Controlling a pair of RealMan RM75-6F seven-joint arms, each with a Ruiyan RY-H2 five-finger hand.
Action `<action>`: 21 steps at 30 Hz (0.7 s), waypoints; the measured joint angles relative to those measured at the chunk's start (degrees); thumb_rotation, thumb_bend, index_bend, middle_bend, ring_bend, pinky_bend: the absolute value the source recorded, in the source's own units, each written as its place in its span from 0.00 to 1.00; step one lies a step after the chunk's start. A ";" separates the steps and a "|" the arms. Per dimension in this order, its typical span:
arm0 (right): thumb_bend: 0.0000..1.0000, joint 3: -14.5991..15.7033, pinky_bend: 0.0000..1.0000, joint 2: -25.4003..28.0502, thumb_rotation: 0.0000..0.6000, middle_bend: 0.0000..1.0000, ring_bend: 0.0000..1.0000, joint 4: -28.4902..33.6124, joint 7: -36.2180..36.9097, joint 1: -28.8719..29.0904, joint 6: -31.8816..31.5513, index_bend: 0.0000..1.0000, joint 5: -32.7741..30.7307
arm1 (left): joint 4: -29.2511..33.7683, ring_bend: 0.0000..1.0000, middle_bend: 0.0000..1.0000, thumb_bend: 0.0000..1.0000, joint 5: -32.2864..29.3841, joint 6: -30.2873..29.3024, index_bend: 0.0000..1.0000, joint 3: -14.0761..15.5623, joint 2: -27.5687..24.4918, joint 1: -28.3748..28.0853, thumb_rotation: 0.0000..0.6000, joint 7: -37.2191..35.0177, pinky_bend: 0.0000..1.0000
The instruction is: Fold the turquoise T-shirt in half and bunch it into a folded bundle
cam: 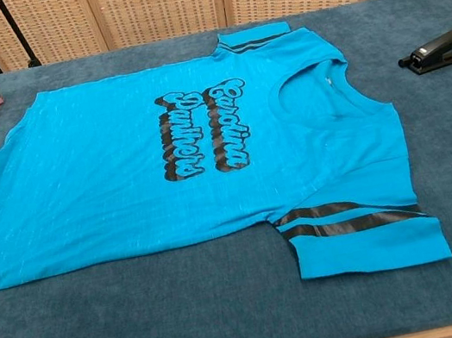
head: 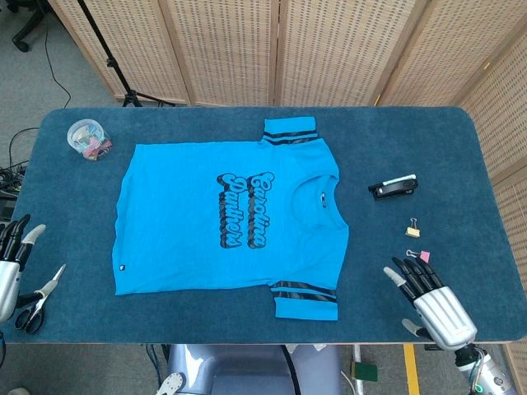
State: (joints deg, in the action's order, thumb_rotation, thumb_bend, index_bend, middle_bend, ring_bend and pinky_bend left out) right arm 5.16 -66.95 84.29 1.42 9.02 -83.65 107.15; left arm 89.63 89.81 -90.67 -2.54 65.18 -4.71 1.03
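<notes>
A turquoise T-shirt (head: pixel 226 220) lies spread flat, printed side up, in the middle of a table covered in dark blue cloth (head: pixel 247 321). Its collar points right, its hem left, and one black-striped sleeve reaches toward the far edge while the other reaches toward the near edge. The robot's right hand (head: pixel 430 300) hovers over the near right part of the table, fingers spread and holding nothing, well apart from the shirt. The left hand (head: pixel 10 263) shows only partly at the left edge of the head view, its fingers apart and empty. Scissors (head: pixel 37 300) lie on the cloth just beside that hand. A clear round tub of coloured clips (head: pixel 88 138) stands at the far left. A black stapler (head: pixel 393 188) sits right of the collar, with a small binder clip (head: pixel 413 228) nearer, and a pink one (head: pixel 422 256) just beside the right hand's fingertips
</notes>
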 measured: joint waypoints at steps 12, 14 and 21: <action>0.00 1.70 0.05 -11.20 1.00 0.05 0.00 -13.69 0.82 8.77 4.72 0.32 9.59 | -0.04 0.00 0.00 0.00 -0.41 0.09 0.00 -0.30 -0.48 0.09 1.00 -1.22 0.00; 0.00 1.69 0.06 -13.48 1.00 0.06 0.00 -15.74 0.76 10.39 5.79 0.34 10.03 | -0.05 0.00 0.00 0.00 -0.48 0.12 0.00 -0.34 -0.53 0.11 1.00 -1.31 0.00; 0.00 1.57 0.08 -17.37 1.00 0.08 0.00 -19.51 -0.76 13.01 7.30 0.37 9.88 | -0.10 0.00 0.00 0.00 -0.89 0.64 0.00 -0.50 -0.58 -0.04 1.00 -1.45 0.00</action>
State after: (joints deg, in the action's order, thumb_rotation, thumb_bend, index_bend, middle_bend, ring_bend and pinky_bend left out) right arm 6.73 -84.32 64.78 0.65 22.03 -76.35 117.03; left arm 89.54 88.92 -90.04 -3.05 64.60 -4.75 -0.42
